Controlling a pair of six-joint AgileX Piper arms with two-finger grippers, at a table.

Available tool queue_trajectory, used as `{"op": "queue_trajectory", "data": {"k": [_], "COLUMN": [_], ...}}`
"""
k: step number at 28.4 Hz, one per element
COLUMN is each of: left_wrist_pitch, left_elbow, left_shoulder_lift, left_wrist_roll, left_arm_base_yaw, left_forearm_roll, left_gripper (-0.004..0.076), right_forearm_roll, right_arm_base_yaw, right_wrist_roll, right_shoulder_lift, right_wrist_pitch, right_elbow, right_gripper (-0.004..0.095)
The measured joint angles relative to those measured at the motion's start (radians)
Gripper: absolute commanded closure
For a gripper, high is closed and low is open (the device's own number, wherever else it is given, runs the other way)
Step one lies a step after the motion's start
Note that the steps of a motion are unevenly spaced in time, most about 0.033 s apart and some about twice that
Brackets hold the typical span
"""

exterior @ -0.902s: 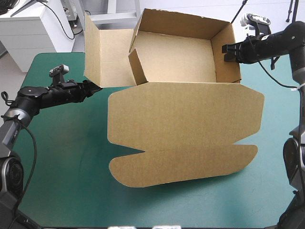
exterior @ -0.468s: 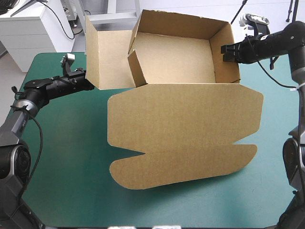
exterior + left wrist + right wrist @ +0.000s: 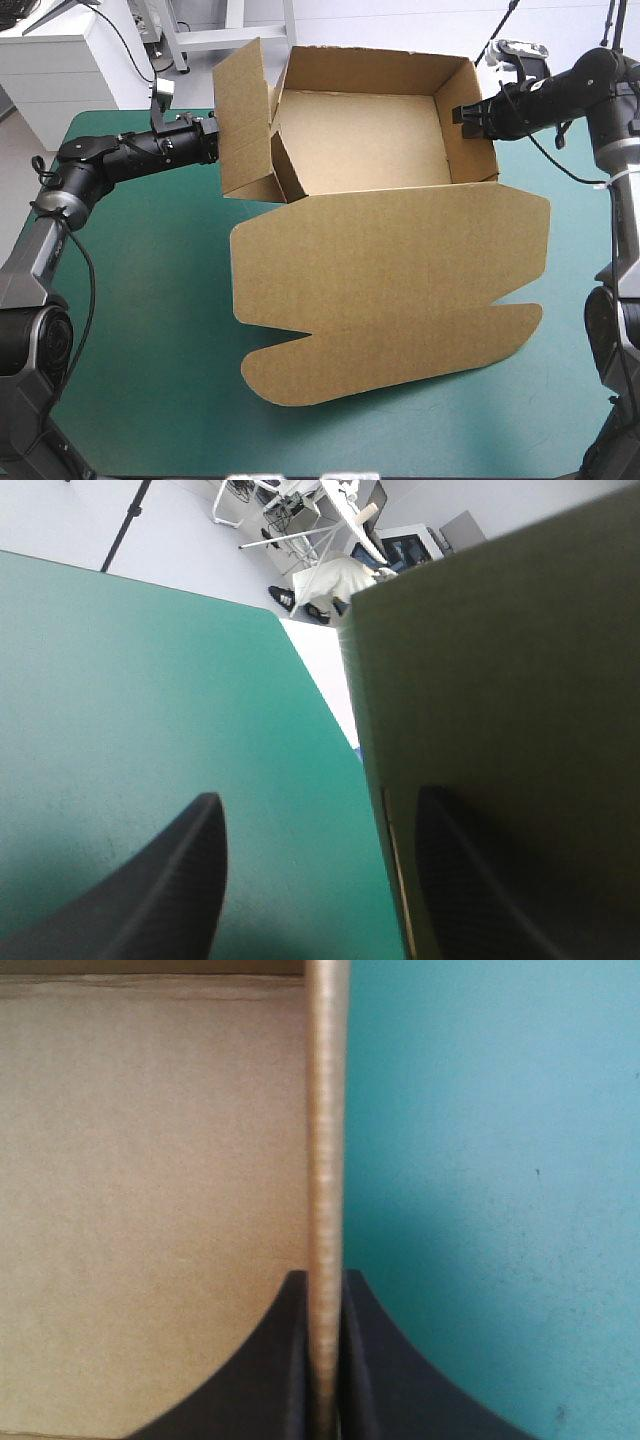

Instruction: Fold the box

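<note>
We are in the middle of raising and tucking the side walls. The box (image 3: pixel 360 140) sits on the far half of the bench (image 3: pixel 130 330). Its tray lies toward the far edge, with the far and right walls upright, and the lid (image 3: pixel 390 270) lies flat toward the near edge.

Our right end effector (image 3: pixel 323 1278) is clamped on the right wall (image 3: pixel 325 1110), one finger on each face, which braces the tray. Our left end effector (image 3: pixel 320 800) stands wide at the left side flap (image 3: pixel 243 120), which is tilted up off the bench on the side toward the left edge. The flap's edge runs between the two fingers, but we cannot tell whether either touches it. A short tab (image 3: pixel 288 160) juts inward at the tray's left side.

Next, we judge, the flap needs pushing further inward until it stands upright against the tab. It can then be turned over and down into the tray while the right grip holds the box in place. The push should be steady, or the whole tray may slide toward the right edge.
</note>
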Motion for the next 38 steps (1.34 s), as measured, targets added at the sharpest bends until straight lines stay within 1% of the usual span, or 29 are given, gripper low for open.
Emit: {"op": "queue_trajectory", "data": {"k": [9,18,28,35,37,38], "left_wrist_pitch": [0.088,0.099,0.104,0.109,0.111,0.111], "left_elbow": [-0.026,-0.107,-0.178,-0.196,-0.215,-0.247], "left_shoulder_lift": [0.001,0.001,0.001,0.001,0.001,0.001], "left_wrist_roll": [-0.039,-0.074,-0.145,-0.162,-0.186,-0.222], "left_arm_base_yaw": [0.000,0.000,-0.028,-0.088,-0.090,-0.090], "left_forearm_roll": [0.001,0.000,0.013,0.060,0.071,0.113], "left_gripper": [0.0322,0.0316,0.0227,0.0226,0.0226,0.0226], "right_forearm_roll": [-0.029,-0.040,-0.048,-0.051,-0.055,-0.065], "right_arm_base_yaw": [0.001,0.002,0.002,0.002,0.002,0.002], "right_wrist_roll": [0.003,0.008,0.014,0.017,0.036,0.049], "right_shoulder_lift": [0.003,0.009,0.009,0.010,0.010,0.010], "right_wrist_pitch": [-0.017,-0.026,-0.027,-0.027,-0.027,-0.027], "right_elbow": [0.000,0.000,0.000,0.000,0.000,0.000], "right_gripper": [0.0929,0.0930,0.0930,0.0929,0.0928,0.0927]}}
